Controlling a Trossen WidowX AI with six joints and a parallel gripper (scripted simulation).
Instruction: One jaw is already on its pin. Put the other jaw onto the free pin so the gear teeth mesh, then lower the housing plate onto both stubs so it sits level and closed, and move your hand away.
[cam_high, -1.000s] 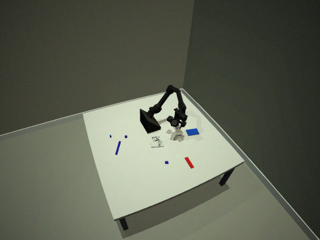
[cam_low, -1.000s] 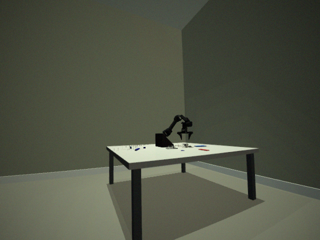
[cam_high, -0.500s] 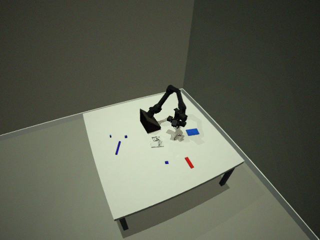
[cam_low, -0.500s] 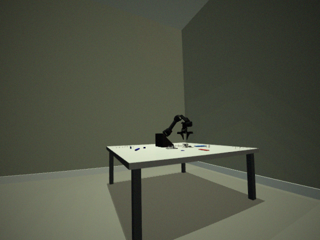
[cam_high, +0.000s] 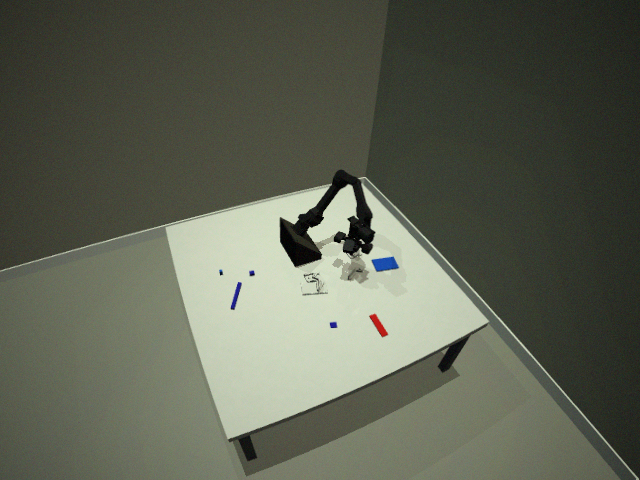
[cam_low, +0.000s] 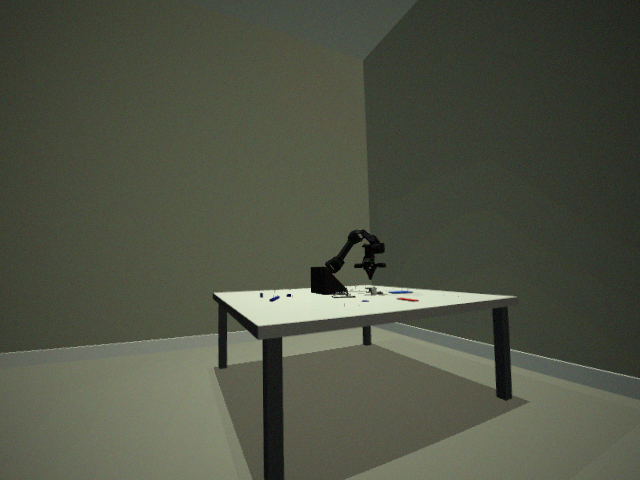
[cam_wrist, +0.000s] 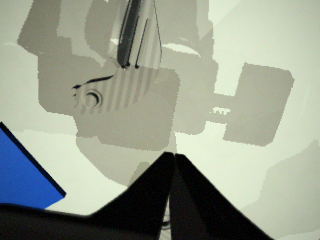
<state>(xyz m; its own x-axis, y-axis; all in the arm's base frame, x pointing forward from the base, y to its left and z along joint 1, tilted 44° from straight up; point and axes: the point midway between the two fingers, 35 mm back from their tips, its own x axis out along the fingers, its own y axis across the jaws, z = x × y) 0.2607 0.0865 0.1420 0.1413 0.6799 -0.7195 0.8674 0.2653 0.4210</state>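
My gripper (cam_low: 370, 279) (cam_wrist: 172, 161) points down above the table, its fingertips meeting with nothing held; the tips are hidden in the top view. A pale striped part (cam_wrist: 120, 90) with a round hole and a dark slot lies ahead of the tips, in the arm's shadow. Part of another pale piece (cam_wrist: 166, 222) shows through the narrow gap between the fingers, below them; the rest is hidden. A pale square base (cam_high: 313, 284) (cam_low: 343, 297) with dark outlines lies in front of the arm's foot. Pins, teeth and which part is the housing plate cannot be told.
A blue plate (cam_high: 385, 264) (cam_low: 400, 292) (cam_wrist: 25, 175) lies beside the pale parts. A red bar (cam_high: 378, 325) (cam_low: 407, 299) and a small blue block (cam_high: 333, 324) lie toward the front. A dark blue bar (cam_high: 236, 296) (cam_low: 274, 298) and small blocks lie at the left.
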